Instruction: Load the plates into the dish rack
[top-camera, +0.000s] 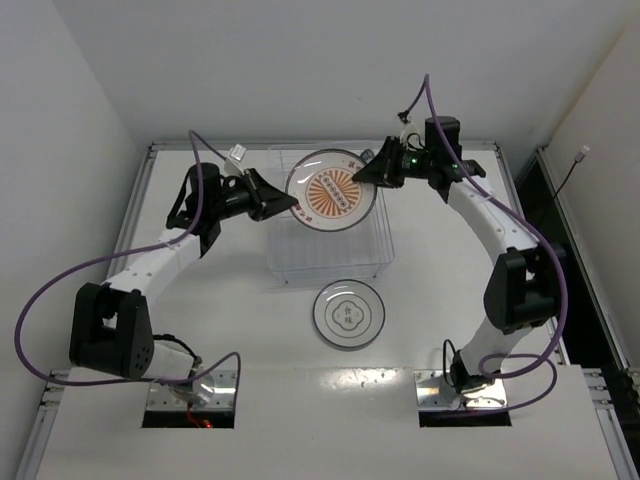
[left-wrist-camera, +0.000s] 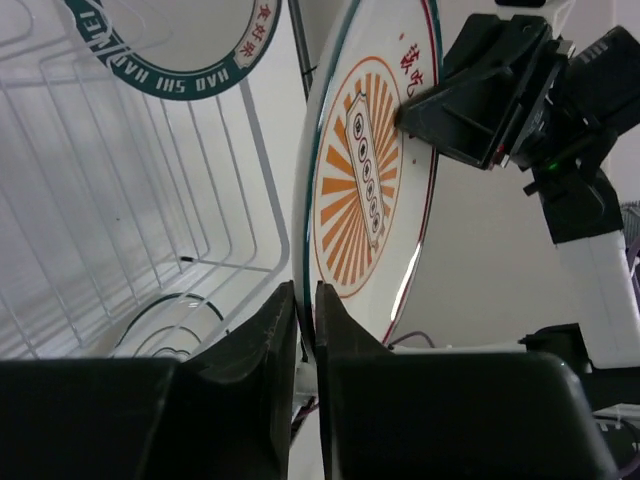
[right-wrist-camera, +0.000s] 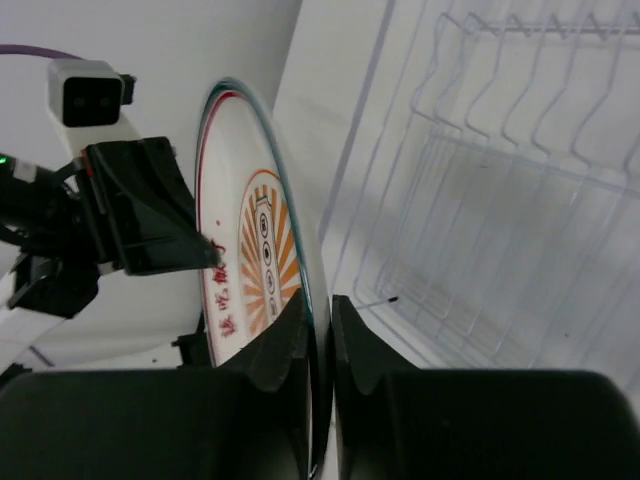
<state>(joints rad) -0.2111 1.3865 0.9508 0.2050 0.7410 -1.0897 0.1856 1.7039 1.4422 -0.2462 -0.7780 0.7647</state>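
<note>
The sunburst plate (top-camera: 332, 190), pinched at its rim by the left end effector (top-camera: 293, 207) and the right end effector (top-camera: 375, 178), is held over the rack (top-camera: 330, 265); the white plate (top-camera: 348, 313) is not yet loaded and lies on the surface (top-camera: 240, 320).

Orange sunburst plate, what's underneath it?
The clear wire dish rack sits beneath the orange sunburst plate. From above the plate hides the rack's far end, so anything standing there can't be seen.
</note>
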